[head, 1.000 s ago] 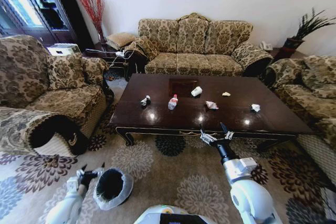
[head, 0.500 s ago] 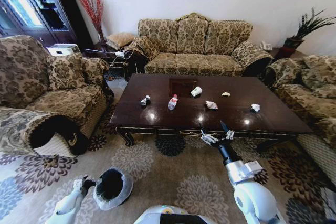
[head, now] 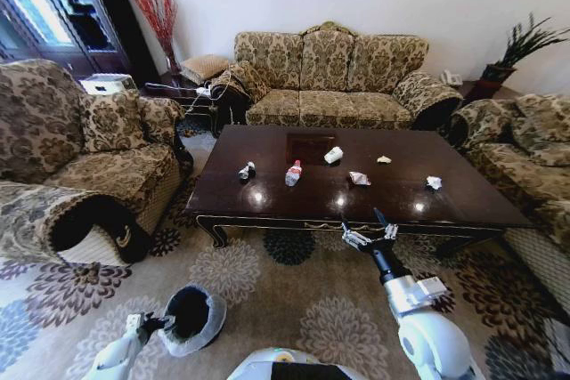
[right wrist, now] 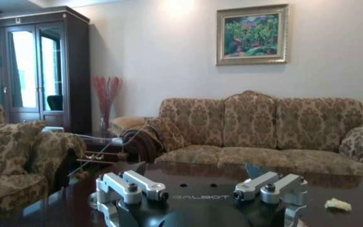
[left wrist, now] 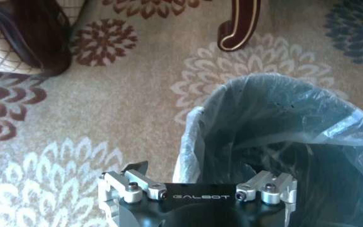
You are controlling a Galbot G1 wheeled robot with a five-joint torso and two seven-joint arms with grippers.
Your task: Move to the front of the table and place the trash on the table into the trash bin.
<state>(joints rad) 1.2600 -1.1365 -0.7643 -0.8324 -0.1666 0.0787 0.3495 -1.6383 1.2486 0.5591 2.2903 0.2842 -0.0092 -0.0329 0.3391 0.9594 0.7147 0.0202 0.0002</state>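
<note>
While the robot is already parked at the front of the table, pretty much none of the actual cleanup looks done yet. All the trash is seen sitting on the tabletop, and nothing is being carried.

Six bits can be counted: one crumpled wrapper toward the robot's left, one clear bottle with a red cap beside it, one white paper cup lying further back, one reddish-white wrapper near the middle, one small yellowish scrap, and one more white crumpled scrap off to the right. So all six are judged left to go.

One trash bin, black with a pale bag liner, is set on the carpet at the robot's left, well apart from the trash. The left gripper is held at its rim; from its wrist view the jaws look spread either side of the liner edge, nothing pinched. The right gripper is poised at the table's near edge, fingers spread wide and empty.
</note>
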